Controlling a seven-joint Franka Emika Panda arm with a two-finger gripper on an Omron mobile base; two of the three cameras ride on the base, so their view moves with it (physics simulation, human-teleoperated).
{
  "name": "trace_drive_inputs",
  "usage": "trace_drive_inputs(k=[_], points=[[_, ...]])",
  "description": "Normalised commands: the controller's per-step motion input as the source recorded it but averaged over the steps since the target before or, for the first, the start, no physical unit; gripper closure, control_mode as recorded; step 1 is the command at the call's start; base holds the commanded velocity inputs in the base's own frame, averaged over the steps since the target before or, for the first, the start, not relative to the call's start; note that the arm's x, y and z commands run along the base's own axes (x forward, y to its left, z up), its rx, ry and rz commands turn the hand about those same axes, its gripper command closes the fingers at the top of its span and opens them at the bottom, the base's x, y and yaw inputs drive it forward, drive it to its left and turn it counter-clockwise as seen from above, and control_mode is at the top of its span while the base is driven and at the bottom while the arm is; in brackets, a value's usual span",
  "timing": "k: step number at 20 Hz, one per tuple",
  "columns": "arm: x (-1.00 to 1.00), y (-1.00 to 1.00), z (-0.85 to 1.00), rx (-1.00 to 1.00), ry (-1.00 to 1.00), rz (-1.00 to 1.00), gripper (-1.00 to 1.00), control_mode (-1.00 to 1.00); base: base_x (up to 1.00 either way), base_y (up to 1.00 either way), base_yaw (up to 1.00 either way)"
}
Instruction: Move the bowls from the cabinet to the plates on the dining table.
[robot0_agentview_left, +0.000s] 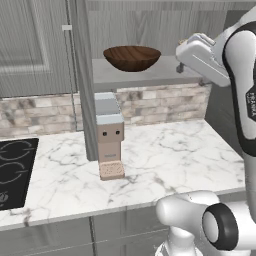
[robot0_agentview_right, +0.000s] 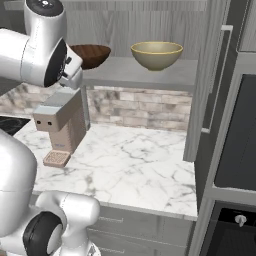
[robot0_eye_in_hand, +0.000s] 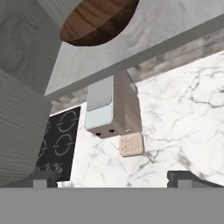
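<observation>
The wide, dark brown wood-grain bowl (robot0_agentview_left: 132, 57) sits on the grey cabinet shelf (robot0_agentview_left: 150, 75) near its left edge; the smaller pale yellow-olive bowl (robot0_agentview_right: 156, 54) sits to its right. The hand (robot0_eye_in_hand: 113, 178), fingers spread open and empty, hovers before the shelf's front edge, apart from the brown bowl.

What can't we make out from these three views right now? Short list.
- Brown bowl: in the right base view the arm covers its left part.
- Yellow bowl: in the left base view the arm stands where it would be.
- Gripper: in the hand view its two tips stand wide apart, cut by the bottom edge.
- Hob: cut by the left edge in the left base view.
- Coffee machine: its back is turned away from all three cameras.
</observation>
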Motion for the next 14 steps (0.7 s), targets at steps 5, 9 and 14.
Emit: trace_drive_inputs(k=[5,9,14], points=[[0.35,0.00,-0.03,0.01,0.00,-0.07,-1.00,-1.00,0.00,0.00,0.00],[0.41,0.00,-0.06,0.00,0.00,-0.08,-1.00,-1.00,0.00,0.00,0.00],[0.40,0.00,-0.15,0.02,-0.01,-0.07,-1.00,-1.00,0.00,0.00,0.00]])
